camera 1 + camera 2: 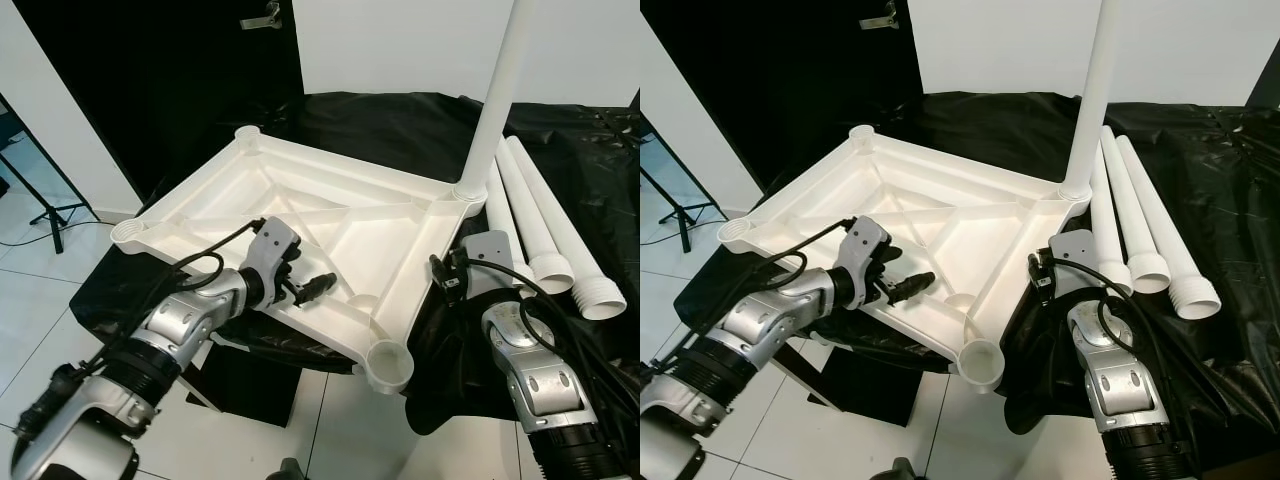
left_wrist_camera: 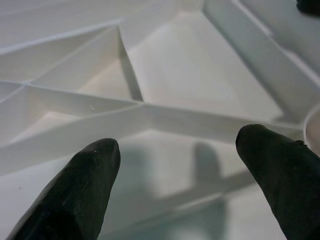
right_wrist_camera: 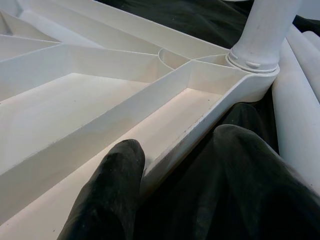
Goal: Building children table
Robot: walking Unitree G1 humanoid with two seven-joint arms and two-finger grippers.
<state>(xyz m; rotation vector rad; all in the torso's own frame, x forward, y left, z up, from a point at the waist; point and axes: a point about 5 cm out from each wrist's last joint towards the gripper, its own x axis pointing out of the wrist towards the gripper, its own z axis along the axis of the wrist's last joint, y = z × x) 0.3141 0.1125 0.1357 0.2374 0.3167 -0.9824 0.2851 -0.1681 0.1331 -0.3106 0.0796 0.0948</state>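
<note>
The upturned tabletop (image 1: pixel 330 235) at the centre of the frame is plain white, ribs and corner sockets alike. The leg (image 1: pixel 497 95) standing in its upper-right corner is the same white, as are the 3 loose legs (image 1: pixel 545 225) lying at the right. They rest on a glossy black sheet (image 1: pixel 590 170) with pale highlights in its creases. Both arms are silver with black cables, and the left gripper (image 1: pixel 318 287) at lower left has black fingers. The floor tiles (image 1: pixel 35 290) at the left edge are off-white with thin grey joints.
</note>
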